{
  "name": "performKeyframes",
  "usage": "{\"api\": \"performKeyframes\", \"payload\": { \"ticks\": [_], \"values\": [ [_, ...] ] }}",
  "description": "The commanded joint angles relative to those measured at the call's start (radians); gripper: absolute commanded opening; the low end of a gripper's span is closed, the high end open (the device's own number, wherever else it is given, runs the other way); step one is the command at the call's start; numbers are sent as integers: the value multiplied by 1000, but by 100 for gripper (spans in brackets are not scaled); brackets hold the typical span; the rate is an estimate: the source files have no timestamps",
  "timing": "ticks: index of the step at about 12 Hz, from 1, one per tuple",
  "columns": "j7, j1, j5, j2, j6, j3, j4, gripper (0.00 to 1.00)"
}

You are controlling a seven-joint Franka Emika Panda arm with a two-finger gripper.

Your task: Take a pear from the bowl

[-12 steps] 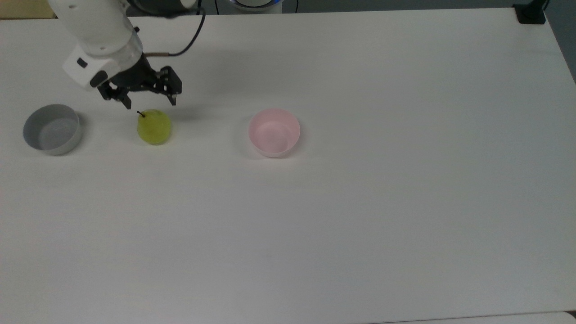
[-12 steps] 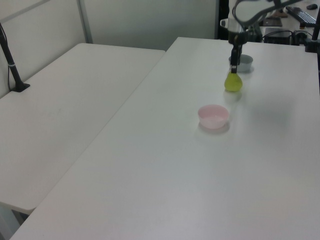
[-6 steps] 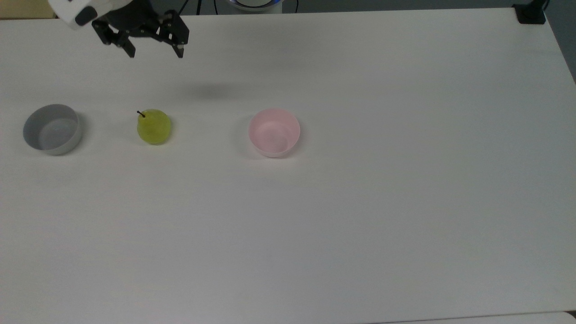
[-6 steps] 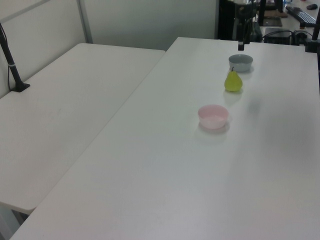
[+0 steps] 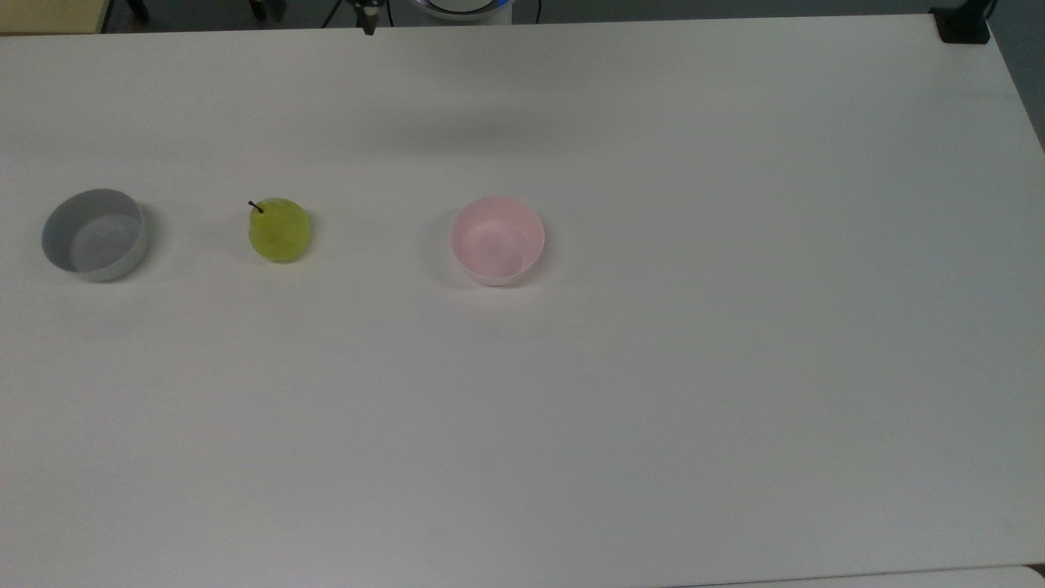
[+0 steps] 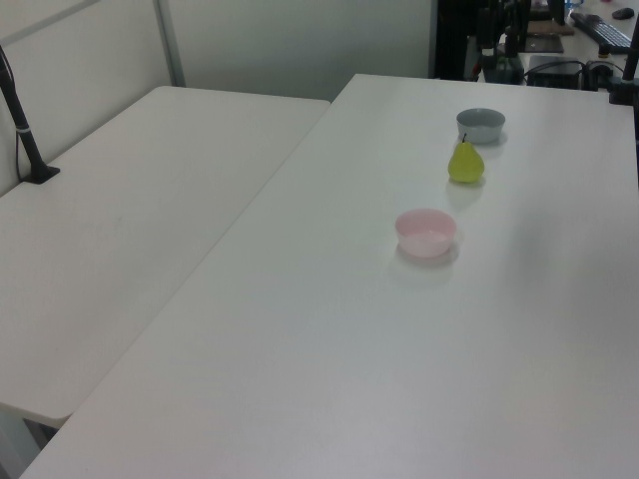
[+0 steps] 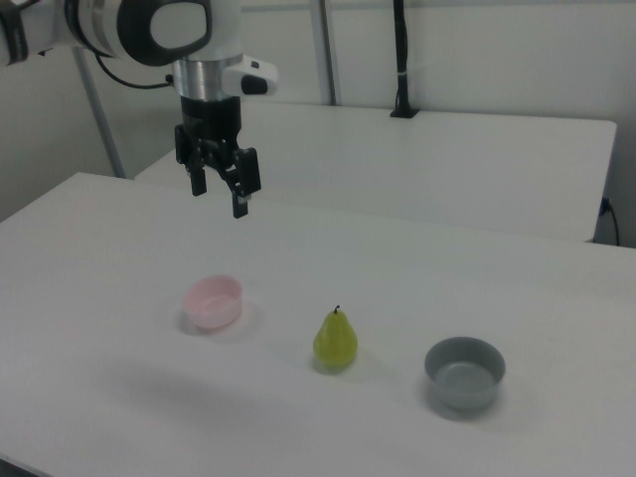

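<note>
On my screens the white table (image 7: 89, 397) is carrying three things in a row. In the right view the grey bowl (image 7: 464, 372) is sitting nearest the camera, at the right view's right. Just a little farther back, the pear (image 7: 336, 339) is standing upright on the bare tabletop, its dark stem pointing up, between the two bowls and touching neither. The pink bowl (image 7: 214, 301) is resting farther off, toward the right view's left, and I am seeing nothing inside it.

The top view is showing me the same line: the grey bowl (image 5: 95, 233) at the top view's left, the pear (image 5: 279, 230) beside it with a clear gap, and the pink bowl (image 5: 498, 240) well apart toward the middle. In the left view the order is running the other way, with the pink bowl (image 6: 426, 232) closest, the pear (image 6: 465, 163) behind it and the grey bowl (image 6: 480, 125) farthest.

Beyond them all, in the right view, the gripper (image 7: 220, 198) is hanging high above the table behind the pink bowl, its fingers spread wide apart and gripping nothing.
</note>
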Motion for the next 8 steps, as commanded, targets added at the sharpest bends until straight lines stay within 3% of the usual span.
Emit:
{"api": "performKeyframes", "payload": {
  "ticks": [1,4,6,8],
  "values": [
    [11,50,-6,-29,-4,-2,-15,100],
    [-168,72,-14,-47,106,-2,-51,100],
    [-303,84,-64,-44,164,-2,-61,100],
    [-310,99,-65,-46,191,-10,-73,100]
  ]
}}
